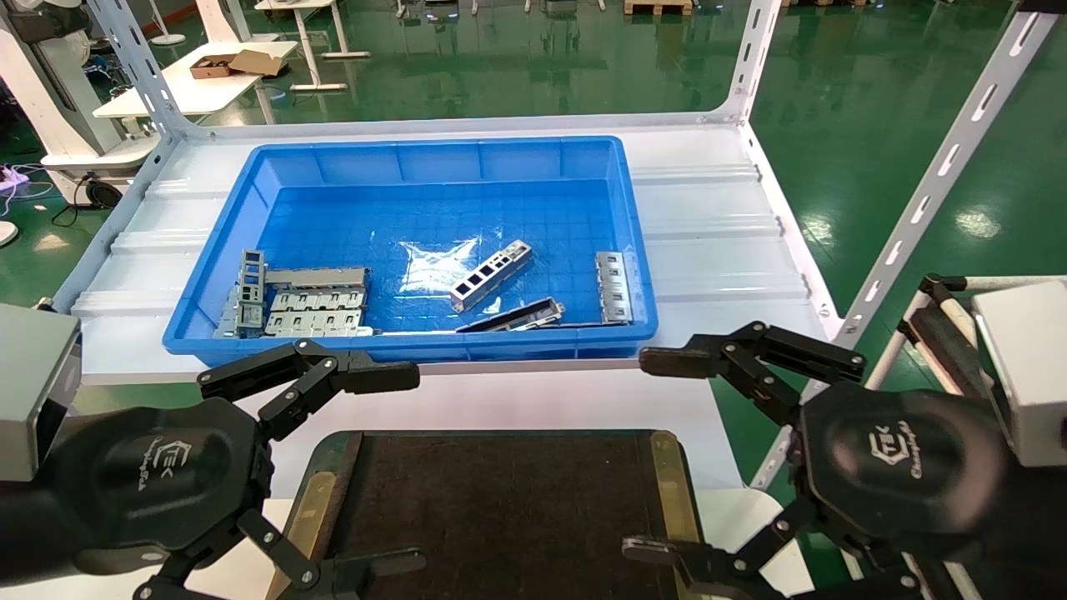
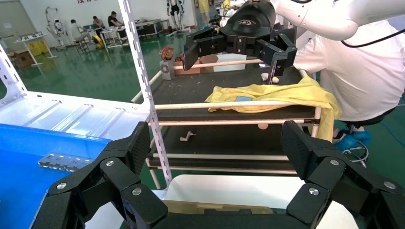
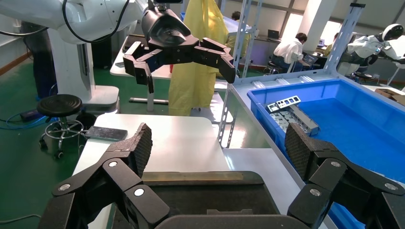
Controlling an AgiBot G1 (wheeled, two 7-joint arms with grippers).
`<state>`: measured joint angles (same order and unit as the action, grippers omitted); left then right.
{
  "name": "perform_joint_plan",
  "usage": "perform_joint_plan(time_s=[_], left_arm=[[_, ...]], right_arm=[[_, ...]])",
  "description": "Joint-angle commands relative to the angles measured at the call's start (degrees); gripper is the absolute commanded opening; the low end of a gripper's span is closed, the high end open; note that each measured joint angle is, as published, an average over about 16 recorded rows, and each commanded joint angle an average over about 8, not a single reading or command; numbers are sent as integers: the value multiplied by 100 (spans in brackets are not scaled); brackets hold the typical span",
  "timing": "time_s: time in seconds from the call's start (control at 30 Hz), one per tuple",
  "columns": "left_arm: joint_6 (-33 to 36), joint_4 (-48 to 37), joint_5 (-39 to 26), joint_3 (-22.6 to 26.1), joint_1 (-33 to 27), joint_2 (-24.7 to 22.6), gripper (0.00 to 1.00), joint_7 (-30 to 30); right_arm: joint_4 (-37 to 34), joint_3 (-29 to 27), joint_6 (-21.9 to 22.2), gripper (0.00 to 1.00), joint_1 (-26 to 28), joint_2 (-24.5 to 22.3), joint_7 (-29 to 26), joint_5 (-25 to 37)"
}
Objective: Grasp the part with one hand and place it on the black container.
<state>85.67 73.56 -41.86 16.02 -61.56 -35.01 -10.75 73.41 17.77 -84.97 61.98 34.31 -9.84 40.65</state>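
Both our grippers hang low and close to the head camera, the left gripper (image 1: 379, 467) at one short end of the black container (image 1: 500, 508) and the right gripper (image 1: 658, 454) at the other, each with its fingers spread wide and holding nothing. Neither has reached toward the work yet.

What we want is the part (image 1: 492, 275), a slim silver-grey bar with four dark rectangular cut-outs in a row. It lies on the floor of the blue bin (image 1: 217, 242), near the middle and slightly toward the bin's front wall, apart from everything else. Its long axis runs diagonally: the near end points toward our left, the far end toward our right and away from us.

Just in front of it lies a darker, longer metal strip (image 1: 513, 315), close but not touching as far as we can tell. A ladder-like cage piece (image 1: 613, 286) rests by the bin's right wall, and a cluster of wide grey cages (image 1: 313, 300) sits in the near-left corner.

From either gripper the part lies forward and inward, over the bin's front wall. We judge the left arm closer. Whichever goes must turn its wrist so the fingers close across the diagonal bar, not along it.
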Motion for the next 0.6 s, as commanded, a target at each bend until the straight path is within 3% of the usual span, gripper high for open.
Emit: perform_joint_plan(time_s=[0.03, 0.6], left_arm=[[0, 0, 0, 0, 0, 0, 100, 0], [-3, -2, -2, 0, -2, -1, 100, 1]], right_arm=[[0, 0, 0, 100, 0, 0, 0, 0], [-1, 0, 0, 100, 0, 0, 0, 0]])
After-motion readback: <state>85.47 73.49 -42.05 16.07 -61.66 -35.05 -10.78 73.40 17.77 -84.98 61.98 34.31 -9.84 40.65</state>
